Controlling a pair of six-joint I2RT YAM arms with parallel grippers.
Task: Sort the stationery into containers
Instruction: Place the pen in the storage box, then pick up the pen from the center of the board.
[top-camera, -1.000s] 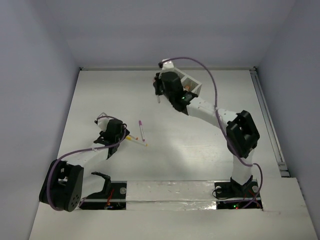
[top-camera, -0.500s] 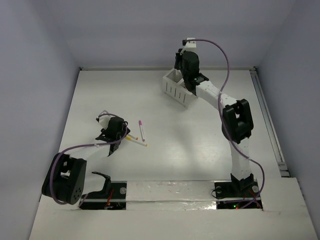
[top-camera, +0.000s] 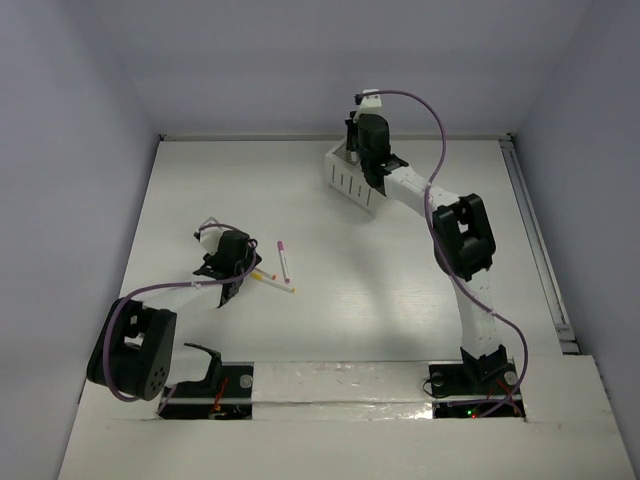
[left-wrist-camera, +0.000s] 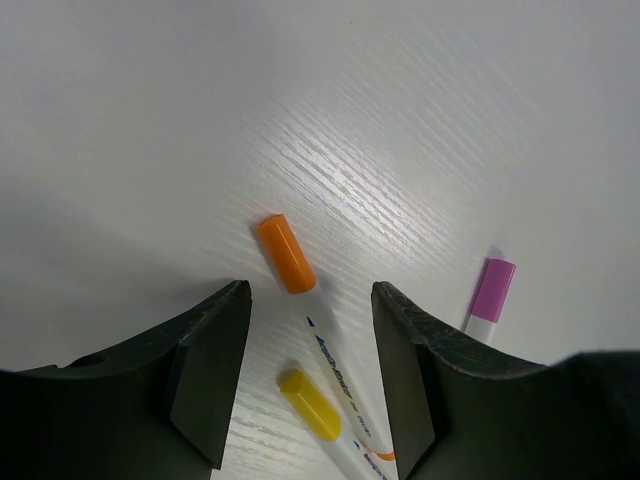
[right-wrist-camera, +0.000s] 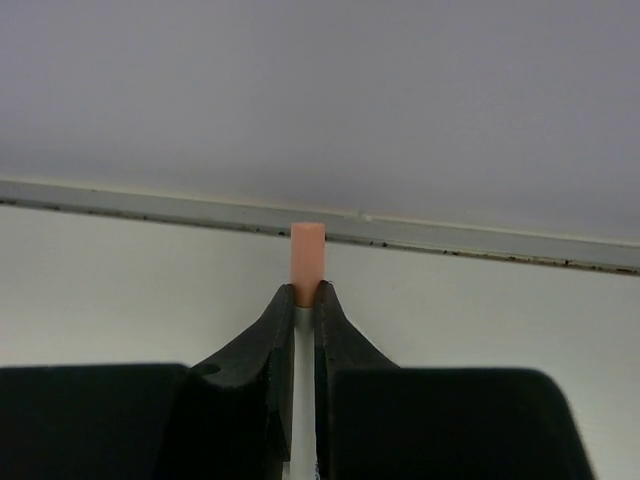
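Our right gripper (right-wrist-camera: 305, 300) is clamped on a white pen with a peach end (right-wrist-camera: 307, 250) and hangs over the white box (top-camera: 349, 183). We should centre it above one compartment, lower it, then release. Well apart from the box, toward our bases, our left gripper (left-wrist-camera: 310, 300) stands open astride the orange-capped pen (left-wrist-camera: 286, 254).

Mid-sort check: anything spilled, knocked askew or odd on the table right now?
Nothing stands out. The slatted box sits upright, merely angled to the table edges. The right gripper holds a peach-tipped pen straight. The orange-capped pen, yellow-capped pen and magenta-capped pen lie loose beneath the open left gripper, unsorted.
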